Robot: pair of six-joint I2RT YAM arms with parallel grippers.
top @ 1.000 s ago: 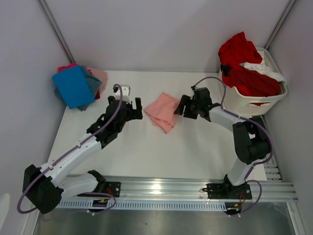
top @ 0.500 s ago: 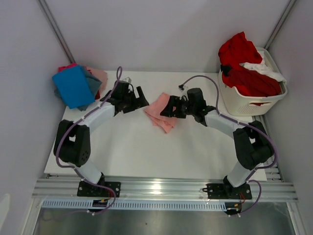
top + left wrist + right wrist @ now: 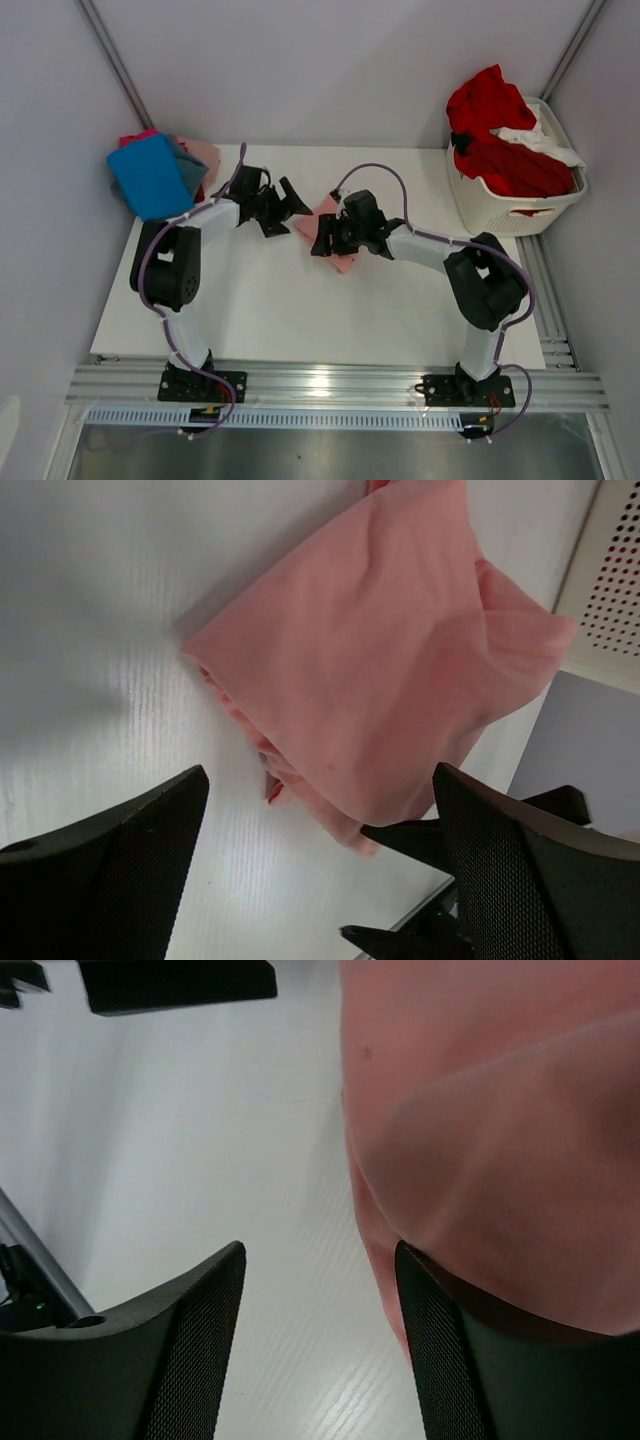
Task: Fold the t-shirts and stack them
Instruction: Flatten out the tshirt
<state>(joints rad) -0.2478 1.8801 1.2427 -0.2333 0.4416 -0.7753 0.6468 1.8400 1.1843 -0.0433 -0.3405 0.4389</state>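
Right end effector point(image 3: 320, 242) nearer salmon-pink t-shirt point(image 3: 380, 660)

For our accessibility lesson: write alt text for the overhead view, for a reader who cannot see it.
A robot's left gripper and right gripper, both open, meet at a pink shirt on a white table. A pile of shirts, blue on top, lies far left; a basket of red clothes stands far right.

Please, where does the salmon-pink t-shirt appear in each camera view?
Top external: salmon-pink t-shirt mid-table, between left gripper and right gripper.
Left wrist: centre and upper right.
Right wrist: right side of the picture.
Shared landmark: the white table under it.
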